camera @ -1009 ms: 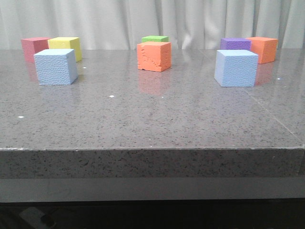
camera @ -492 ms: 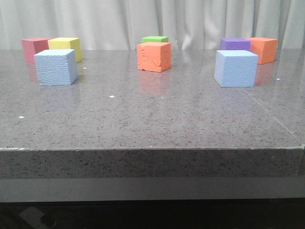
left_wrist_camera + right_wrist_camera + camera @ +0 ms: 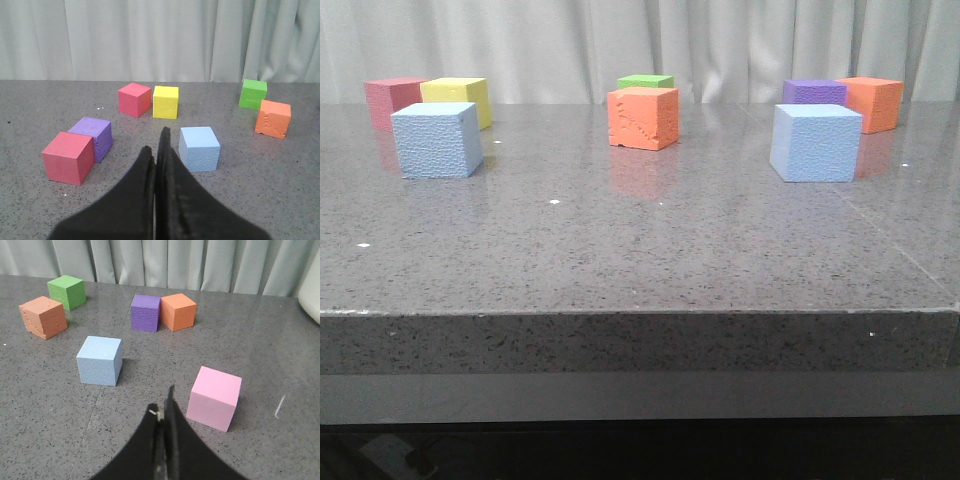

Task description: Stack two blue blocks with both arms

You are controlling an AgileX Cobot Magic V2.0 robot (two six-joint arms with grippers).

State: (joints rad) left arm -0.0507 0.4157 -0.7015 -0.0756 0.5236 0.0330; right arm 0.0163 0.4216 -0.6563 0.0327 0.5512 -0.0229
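Both pale sky-blue foam cubes (image 3: 438,139) (image 3: 815,142) flank the notched orange foam cube (image 3: 643,118); likely light, squashy, pebbly-grippy: pinch opposite flat faces. Left claw (image 3: 156,155) and right claw (image 3: 163,415) closed, empty

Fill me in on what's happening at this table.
Nothing is being handled yet. Two blue blocks sit apart on the grey table, one on the left and one on the right, among other coloured cubes. The left pincer and right pincer are both shut and empty, each short of its nearest blue block.
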